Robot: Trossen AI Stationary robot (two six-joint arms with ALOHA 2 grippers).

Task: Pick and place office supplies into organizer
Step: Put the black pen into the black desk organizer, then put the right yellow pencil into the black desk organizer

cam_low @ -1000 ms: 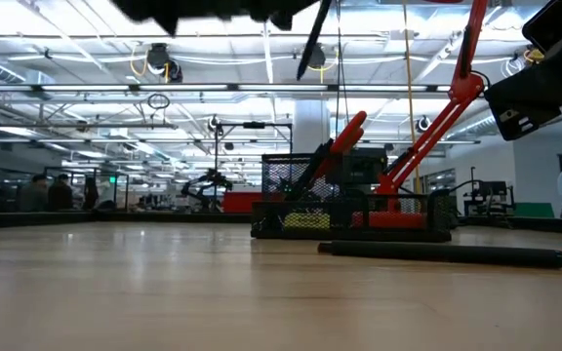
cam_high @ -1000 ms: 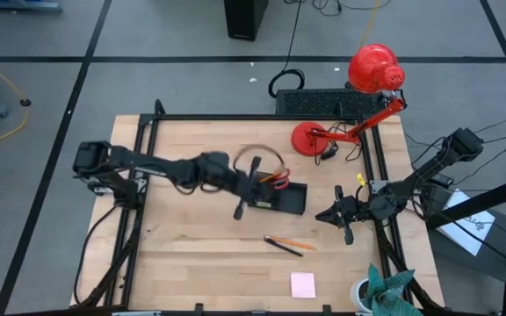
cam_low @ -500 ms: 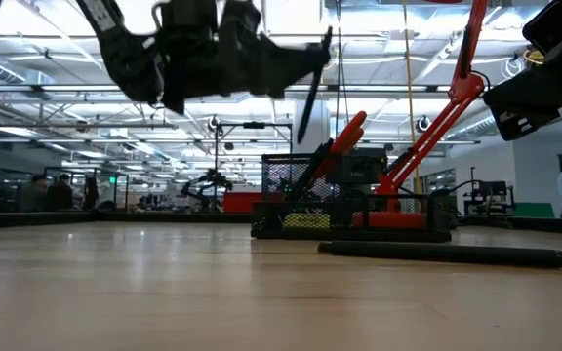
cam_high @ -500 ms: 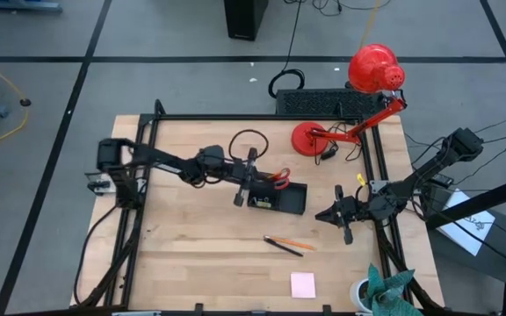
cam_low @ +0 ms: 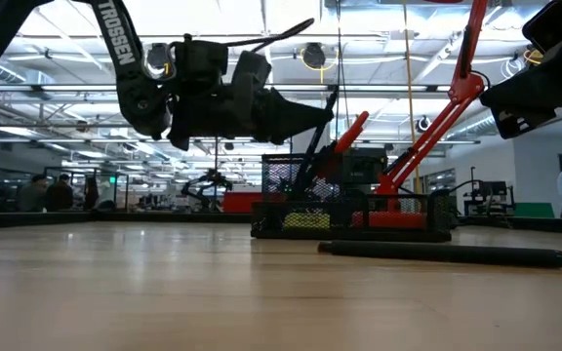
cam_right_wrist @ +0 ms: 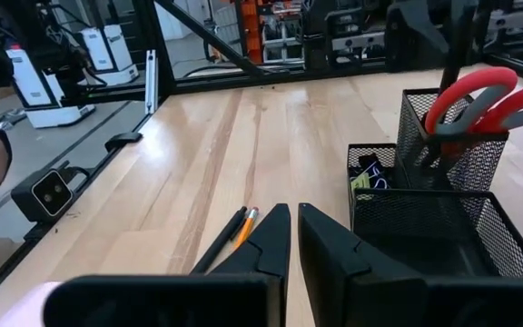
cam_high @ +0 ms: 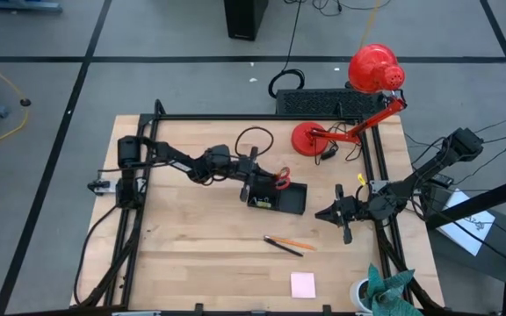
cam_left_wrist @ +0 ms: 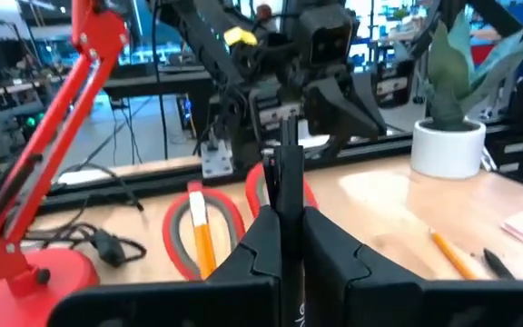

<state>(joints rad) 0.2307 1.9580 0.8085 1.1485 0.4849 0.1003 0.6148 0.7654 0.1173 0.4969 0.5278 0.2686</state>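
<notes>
My left gripper reaches in from the table's left, just left of the black mesh organizer, shut on a thin black pen. Red-handled scissors stand in the organizer's taller section, with an orange pencil beside the handles. A second black pen and an orange pencil lie side by side on the table nearer the front. A pale pink sticky-note pad lies near the front edge. My right gripper waits shut and empty to the right of the organizer. My left gripper pinches the pen's shaft between its two fingers. The fingers come level from the table's left and lie across the pen. The pen stands nearly upright, a little tilted, lifted clear of the table, with its lower end by the organizer's top.
A red desk lamp has its base at the far right, with a black slab behind it. A potted plant stands at the near right corner. A black rail frame borders the table.
My left gripper has come down and moved a little toward the table's far side, closing on the organizer, still shut on the pen. The pen has come lower with it and stays near upright.
</notes>
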